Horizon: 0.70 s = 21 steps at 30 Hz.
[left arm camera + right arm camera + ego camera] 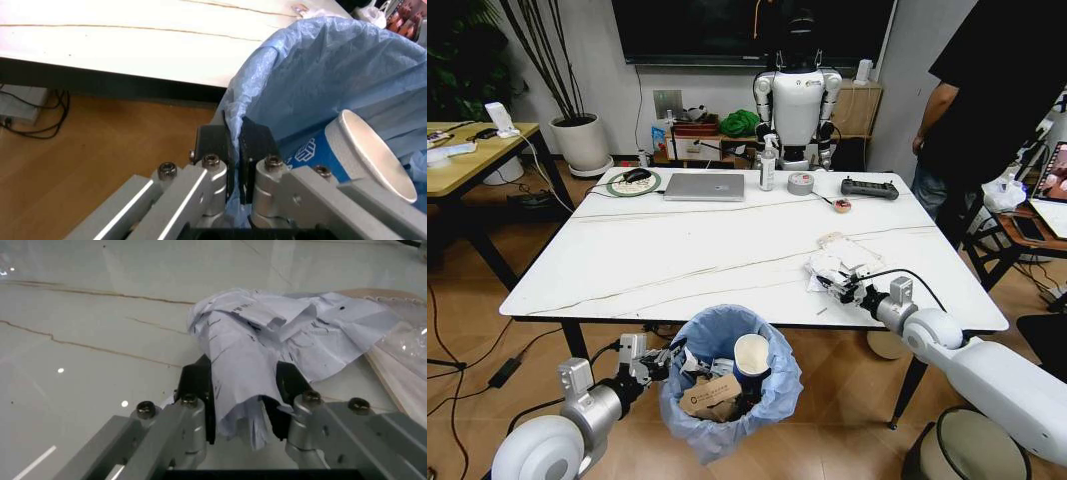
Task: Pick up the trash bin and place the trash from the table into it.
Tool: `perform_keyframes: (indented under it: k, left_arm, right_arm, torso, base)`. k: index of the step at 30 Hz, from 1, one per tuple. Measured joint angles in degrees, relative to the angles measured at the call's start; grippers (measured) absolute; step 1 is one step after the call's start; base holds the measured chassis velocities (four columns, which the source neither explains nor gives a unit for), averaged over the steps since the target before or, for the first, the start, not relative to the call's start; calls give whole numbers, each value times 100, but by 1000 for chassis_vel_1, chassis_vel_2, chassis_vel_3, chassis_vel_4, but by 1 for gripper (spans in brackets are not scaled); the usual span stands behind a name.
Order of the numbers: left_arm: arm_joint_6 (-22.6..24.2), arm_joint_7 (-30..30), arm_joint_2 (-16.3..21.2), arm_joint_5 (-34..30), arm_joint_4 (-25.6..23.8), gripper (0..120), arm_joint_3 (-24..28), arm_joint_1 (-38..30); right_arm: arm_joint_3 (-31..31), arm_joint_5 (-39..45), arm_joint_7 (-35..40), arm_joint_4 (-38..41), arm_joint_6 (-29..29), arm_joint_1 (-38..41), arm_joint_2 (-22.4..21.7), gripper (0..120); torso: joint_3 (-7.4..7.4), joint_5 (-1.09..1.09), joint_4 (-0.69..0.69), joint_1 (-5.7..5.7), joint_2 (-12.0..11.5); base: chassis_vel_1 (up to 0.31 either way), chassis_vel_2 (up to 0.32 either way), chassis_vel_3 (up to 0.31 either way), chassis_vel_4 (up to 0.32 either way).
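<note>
The trash bin, lined with a crinkled light-blue bag, hangs just below the near edge of the white marble-look table. My left gripper is shut on the bag-covered rim of the trash bin, its black pads pinching the plastic. Inside lie a blue-and-white paper cup and a brown paper bag. On the table's near right, my right gripper is closing on a crumpled white paper, one piece of the trash piled there.
A laptop, spray bottle, tape roll and black controller line the table's far edge. A humanoid robot stands behind. A person stands at the right. A wooden desk sits at the left; cables lie on the floor.
</note>
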Motion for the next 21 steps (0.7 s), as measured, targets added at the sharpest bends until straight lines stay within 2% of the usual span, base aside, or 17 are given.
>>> perform_keyframes:
  k: [1,2,5,10,17,21]
  left_arm:
    - [0,0,0,0,1,0,1,0]
    - [0,0,1,0,3,0,2,-1]
    - [0,0,1,0,9,0,4,-5]
    - [-1,0,2,-3,9,0,7,-11]
    - [-1,-1,-3,-13,8,0,27,-43]
    - [-1,-5,-14,-18,-6,0,61,-47]
  right_arm:
    - [-1,5,-4,0,8,5,3,22]
    - [-4,12,-12,0,20,12,8,12]
    - [-8,59,-71,-5,86,70,41,0]
    - [46,203,-272,128,211,197,30,0]
    - [36,535,-1107,1163,474,474,-378,0]
    - [-528,653,-1834,2147,674,910,-534,0]
  torso:
    - [0,0,0,0,0]
    - [0,0,0,0,0]
    - [0,1,0,0,0]
    - [0,2,1,0,0]
    - [-1,-2,0,0,0]
    - [-1,-1,1,0,0]
  base:
    - [0,0,0,0]
    - [0,0,0,0]
    - [0,0,0,0]
    - [0,0,0,0]
    - [0,0,0,0]
    - [0,0,0,0]
